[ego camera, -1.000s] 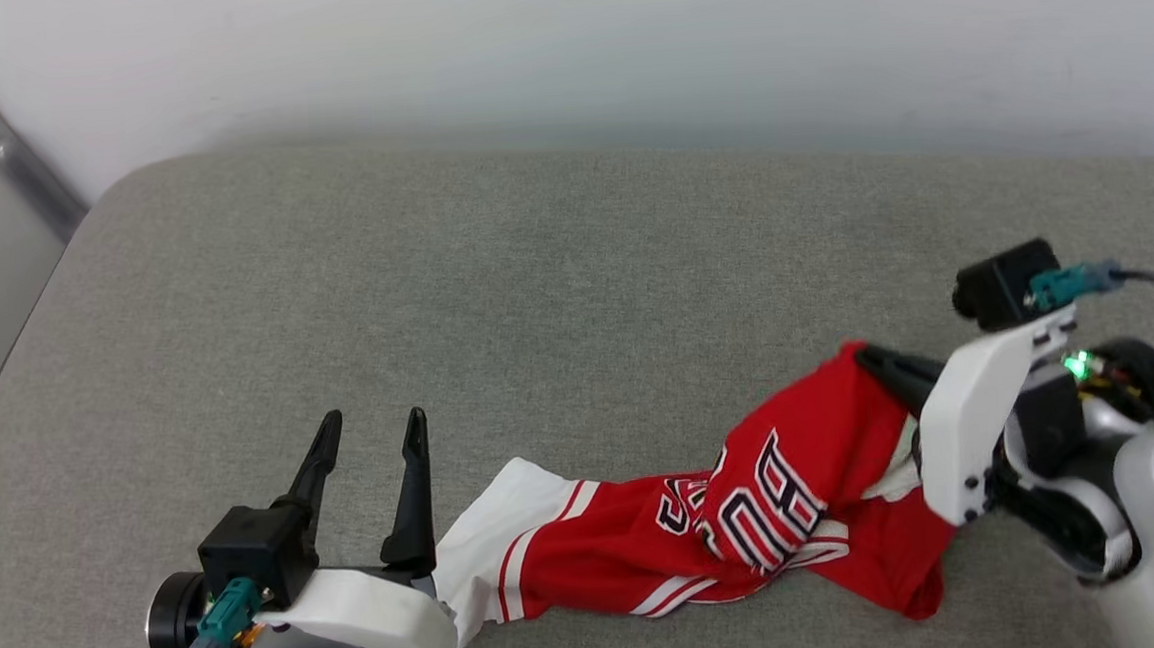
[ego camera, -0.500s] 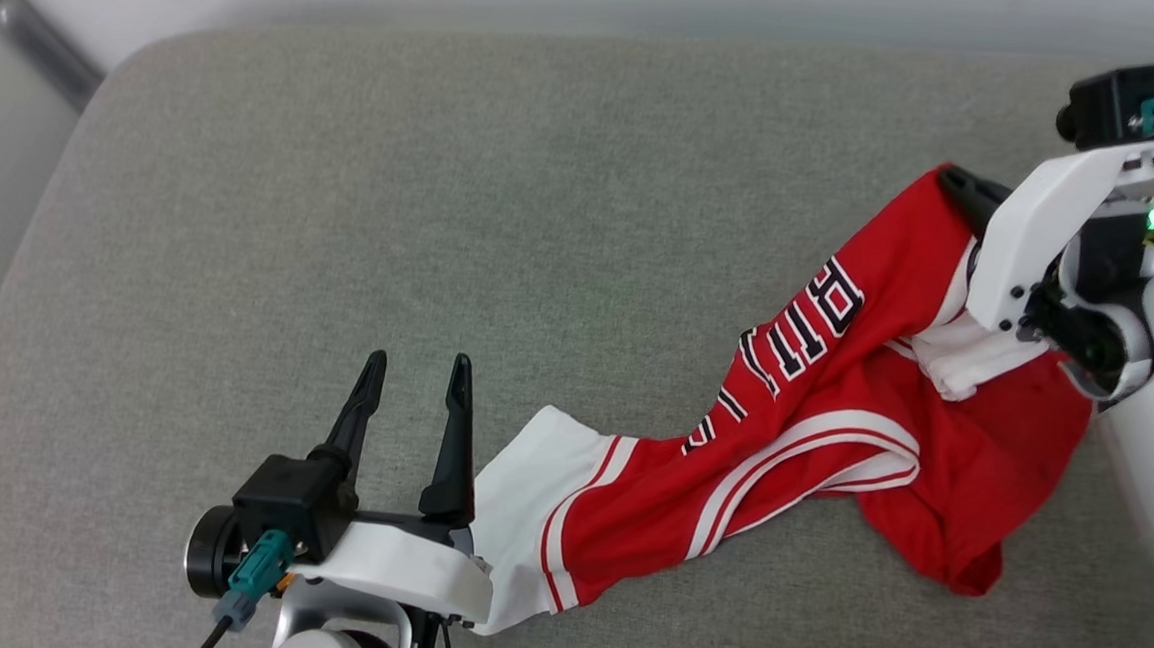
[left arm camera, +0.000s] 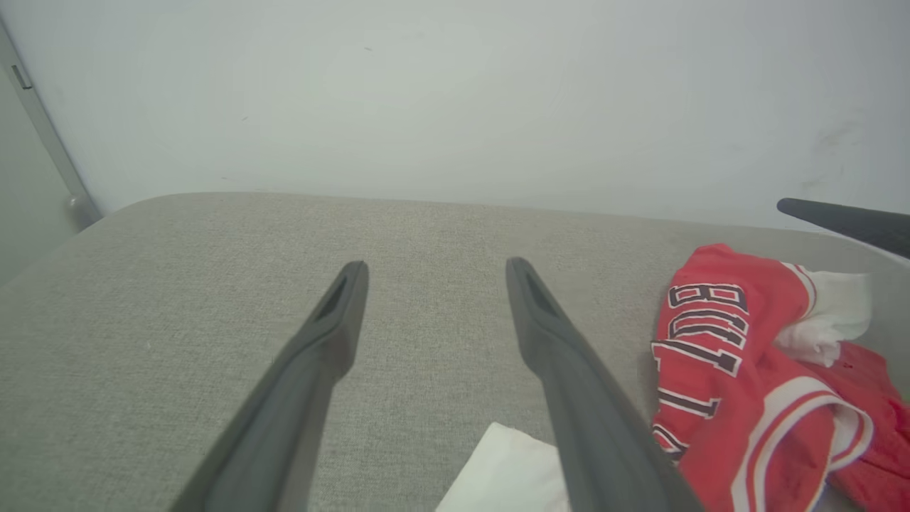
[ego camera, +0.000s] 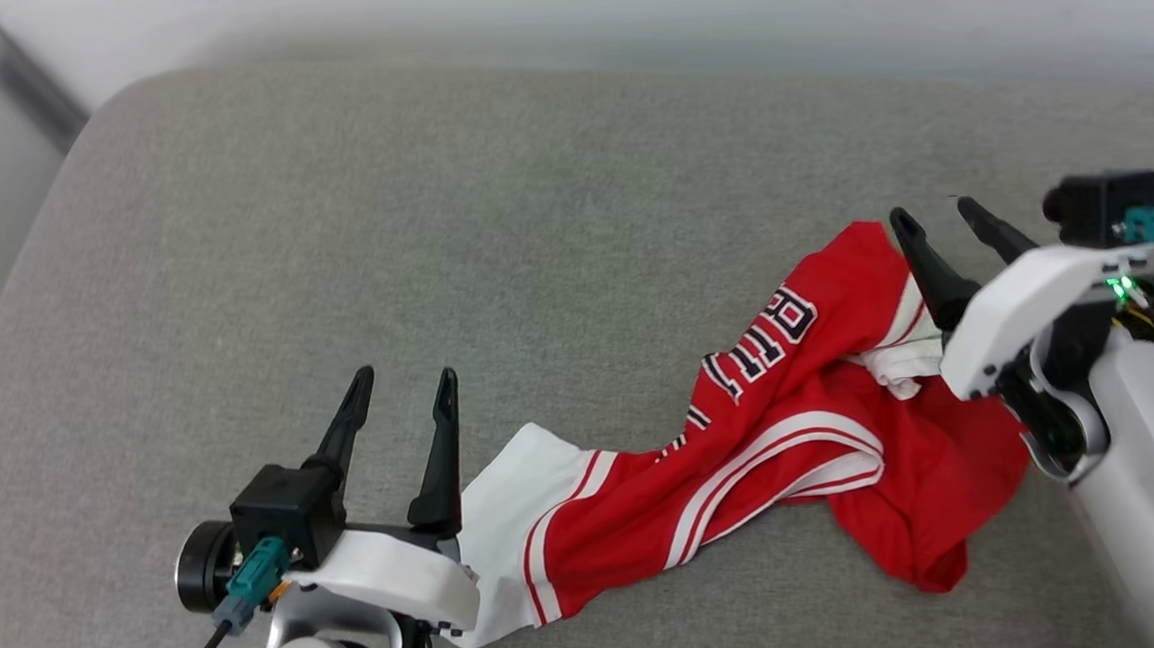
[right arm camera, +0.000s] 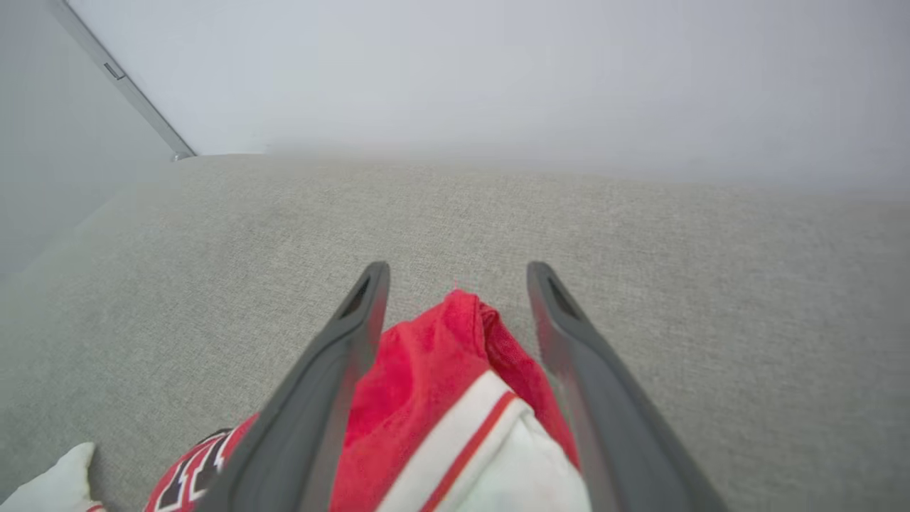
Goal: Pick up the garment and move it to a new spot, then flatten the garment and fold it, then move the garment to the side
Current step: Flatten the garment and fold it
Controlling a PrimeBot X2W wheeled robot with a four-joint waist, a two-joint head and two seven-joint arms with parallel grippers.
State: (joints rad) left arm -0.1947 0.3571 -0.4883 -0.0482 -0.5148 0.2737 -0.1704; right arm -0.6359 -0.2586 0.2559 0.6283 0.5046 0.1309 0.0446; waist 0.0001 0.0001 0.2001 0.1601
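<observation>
The garment (ego camera: 793, 421) is a red jersey with white sleeves and striped trim. It lies crumpled in a long band across the grey cushion (ego camera: 431, 223), print partly showing. Its white sleeve end reaches my left gripper (ego camera: 406, 375), which stands open just left of it, with nothing between its fingers (left arm camera: 436, 264); the garment (left arm camera: 718, 370) lies off to its right. My right gripper (ego camera: 931, 210) is open at the garment's far right end. A red and white fold of the garment (right arm camera: 426, 377) lies below its spread fingers (right arm camera: 458, 269).
A pale wall (ego camera: 617, 1) runs along the cushion's far edge. The cushion's rounded corner and left edge (ego camera: 59, 205) drop off beside a grey metal strip (ego camera: 16, 83). Bare cushion stretches ahead of both grippers.
My right gripper has opened and let go of the garment, whose lifted right end has sunk onto the cushion. The head camera has shifted. My left gripper stays open.
</observation>
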